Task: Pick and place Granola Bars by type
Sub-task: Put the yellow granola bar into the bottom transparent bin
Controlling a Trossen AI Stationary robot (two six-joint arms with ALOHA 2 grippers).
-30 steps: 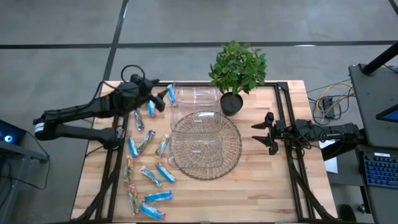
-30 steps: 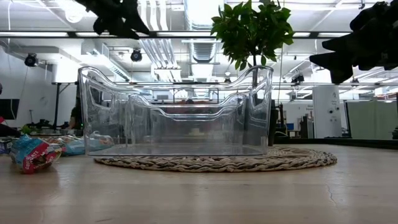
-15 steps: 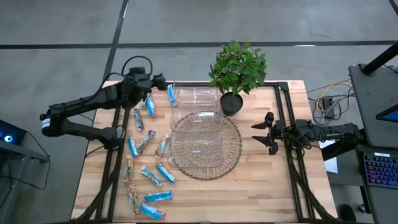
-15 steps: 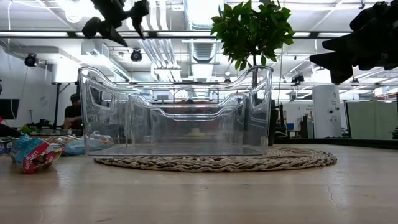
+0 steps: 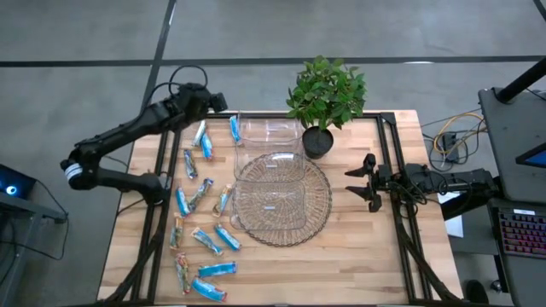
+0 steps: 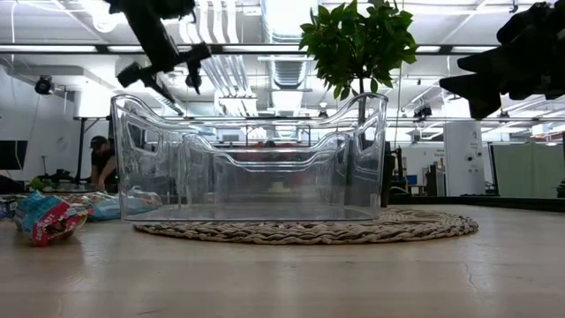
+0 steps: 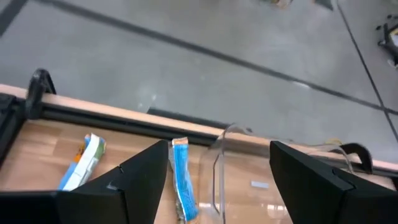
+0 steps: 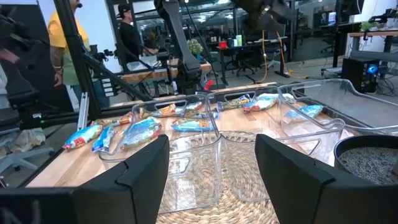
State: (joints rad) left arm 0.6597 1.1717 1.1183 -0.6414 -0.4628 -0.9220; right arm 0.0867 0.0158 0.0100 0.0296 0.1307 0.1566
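From above, the left gripper (image 5: 215,101) hangs over the far left corner of the table (image 5: 358,247), its fingers spread wide and holding nothing, well above two granola bars (image 5: 205,141) that lie beside the clear container (image 5: 266,136). More bars are scattered down the left side of the table, near the round woven mat (image 5: 281,198) on which the container partly rests. A potted plant (image 5: 326,98) stands at the far edge just right of the container. The right gripper (image 5: 357,182) waits over the right side of the table, well apart from the bars, with its fingers apart and empty. At table height, the container sits on the mat with the plant behind it, a few bars lie at the left edge, and a person (image 6: 100,159) stands in the room beyond. From the left wrist, two bars lie on the wood, one blue near the container's wall, between the open dark fingers (image 7: 140,177), and one seemingly paler to their left. From the right wrist, bars show through the clear plastic, and people stand in the background.
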